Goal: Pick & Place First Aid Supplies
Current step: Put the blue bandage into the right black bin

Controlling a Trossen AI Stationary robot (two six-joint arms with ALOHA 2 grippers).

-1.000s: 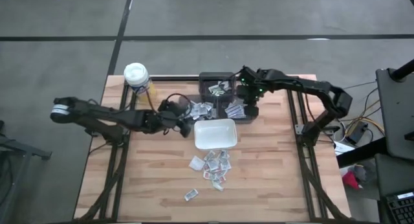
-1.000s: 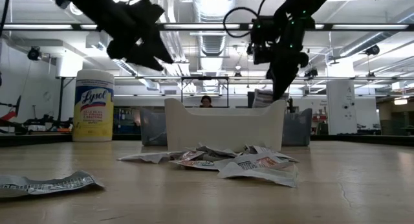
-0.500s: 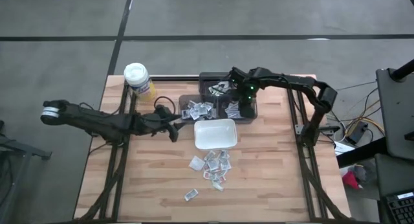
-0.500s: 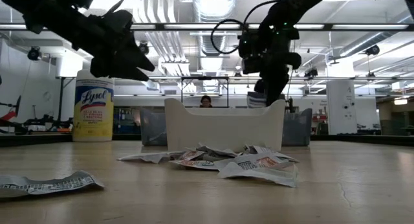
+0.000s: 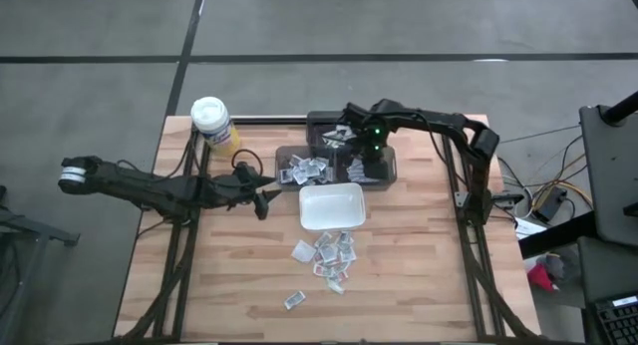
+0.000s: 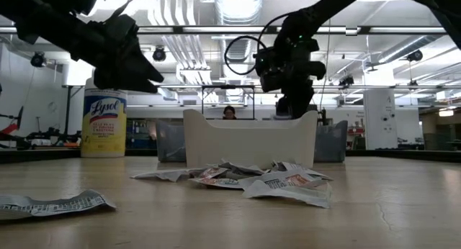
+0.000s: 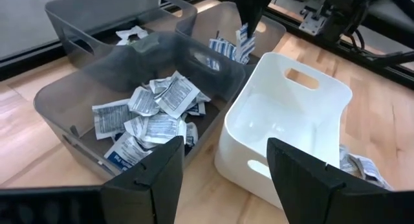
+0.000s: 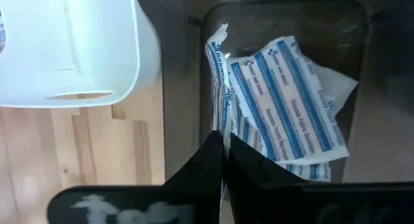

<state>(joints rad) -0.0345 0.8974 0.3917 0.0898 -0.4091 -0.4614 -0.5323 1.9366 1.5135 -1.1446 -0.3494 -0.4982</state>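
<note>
The right gripper (image 8: 224, 160) has its two dark fingers pressed together on the edge of a thin white packet (image 8: 218, 88) with blue print, held above a grey translucent bin (image 8: 352, 30). Flat bandage packets (image 8: 291, 101) lie in that bin, white with blue stripes; their print is partly readable. The left gripper (image 7: 223, 169) hangs with its fingers spread apart and nothing between them, just beside the white dish (image 7: 291, 130), a smooth rectangular plastic tub with slotted handles. A second grey bin (image 7: 71, 111) holds crumpled white packets (image 7: 152, 114) with dark text. In the high view, loose packets (image 5: 329, 255) lie scattered on the wooden slatted table (image 5: 419, 275) in front of the dish. The yellow canister (image 6: 104, 123) with a white lid reads "Lysol".
</note>
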